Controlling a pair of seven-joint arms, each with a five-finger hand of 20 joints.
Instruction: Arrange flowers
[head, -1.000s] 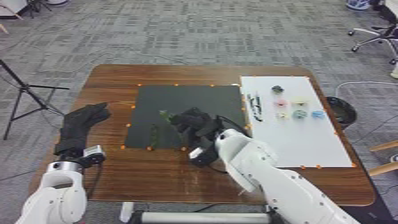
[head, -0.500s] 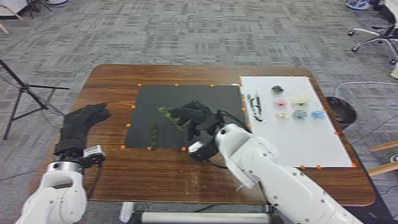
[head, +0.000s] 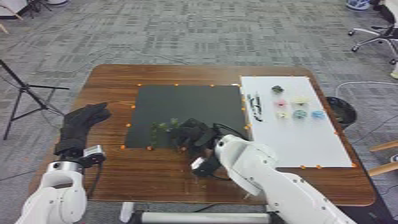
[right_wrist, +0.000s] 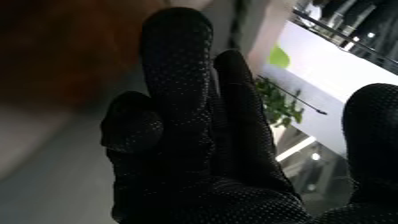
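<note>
What worries me most is a muddle of greenery at the near side of the dark mat (head: 182, 102). One green stem (head: 155, 134) lies there, and a green sprig (head: 174, 122) sits just beside my right hand (head: 195, 133), close to its fingers. The wrist view has that hand fairly open, most fingers long and straight and the thumb well apart; I can't tell whether the sprig is in its hold or merely touching. If I lift on the assumption of a grip, the sprig could stay behind or slide off the dotted glove. If I sweep sideways to gather it, I could shove it onto its neighbour and tangle the leaves, since the gap between them is small. My own glove covers much of that spot, so a low finger could press a stem flat unseen. The flower heads (head: 300, 114) wait on the white board (head: 311, 142), packed closely enough that a careless reach would knock one into the next. The left hand (head: 82, 122) rests loosely open, holding nothing I can see, over the left side of the bench (head: 160, 175), well away from the trouble.
</note>
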